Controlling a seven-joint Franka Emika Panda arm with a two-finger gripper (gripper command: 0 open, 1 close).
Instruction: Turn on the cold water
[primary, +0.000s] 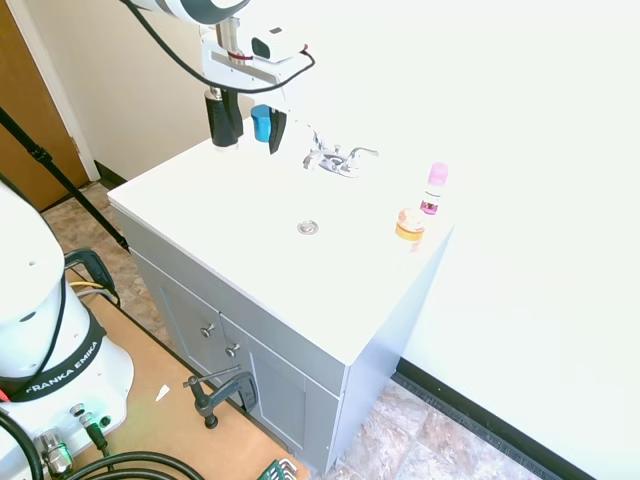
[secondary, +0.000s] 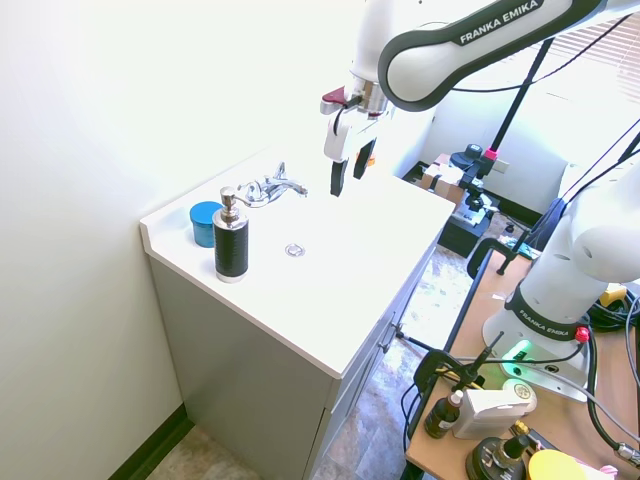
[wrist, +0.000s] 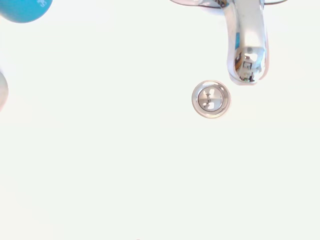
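The chrome faucet (primary: 336, 162) (secondary: 270, 187) stands at the back of the white sink counter (primary: 200, 215). No water runs from its spout (wrist: 247, 47). Its right-hand cold lever (primary: 366, 153) (secondary: 284, 172) points toward the pink bottle; the matching left-hand lever (primary: 312, 156) lies on the other side. My gripper (primary: 276, 137) (secondary: 349, 180) hangs open and empty above the basin, in front of the spout and a hand's width short of the levers. The drain (wrist: 211, 98) (primary: 308, 228) lies just below the spout in the wrist view.
A black soap pump bottle (secondary: 232, 240) (primary: 223, 118) and a blue cup (secondary: 205, 222) (primary: 261, 122) stand at the left end of the counter. A pink-capped bottle (primary: 434, 188) and a small orange jar (primary: 409, 224) sit at the right end.
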